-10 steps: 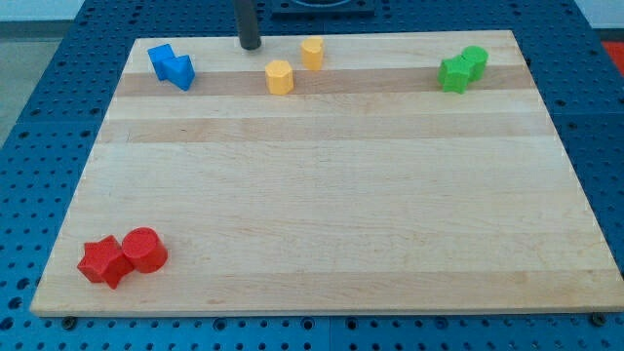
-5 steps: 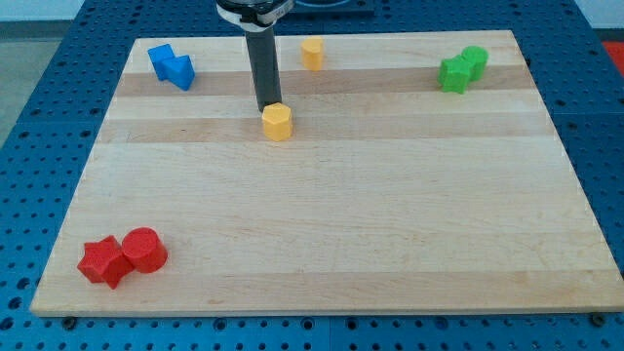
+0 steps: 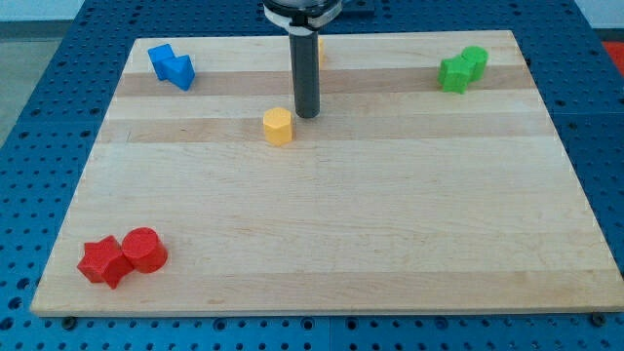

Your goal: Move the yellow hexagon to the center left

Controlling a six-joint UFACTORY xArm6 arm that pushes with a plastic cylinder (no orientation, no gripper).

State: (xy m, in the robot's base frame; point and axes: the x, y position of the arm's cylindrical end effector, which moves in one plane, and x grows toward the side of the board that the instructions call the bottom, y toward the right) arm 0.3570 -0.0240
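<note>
**Yellow hexagon beside our tip, above the middle of the board**

While we look from the view's left, we first find two red blocks near the bottom left corner of the wooden board point(image 3: 390, 244): a red star-like block point(image 3: 102, 261) and a red cylinder point(image 3: 144, 250), touching each other. Near the top left corner stand two blue blocks point(image 3: 172, 65), pressed together; their exact shapes we cannot tell.

More to the right, a little left of the middle line and in the upper half, sits the yellow hexagon point(image 3: 278, 126). Our tip point(image 3: 307, 115) is on the board just beside it, at its upper right, and a narrow gap seems to separate them. We carry no gripper, only the dark rod, so nothing is opened or closed. Behind the rod, near the top edge, a second yellow block point(image 3: 320, 51) is mostly hidden.

Near the top right corner stand two green blocks point(image 3: 461, 69), touching.
</note>
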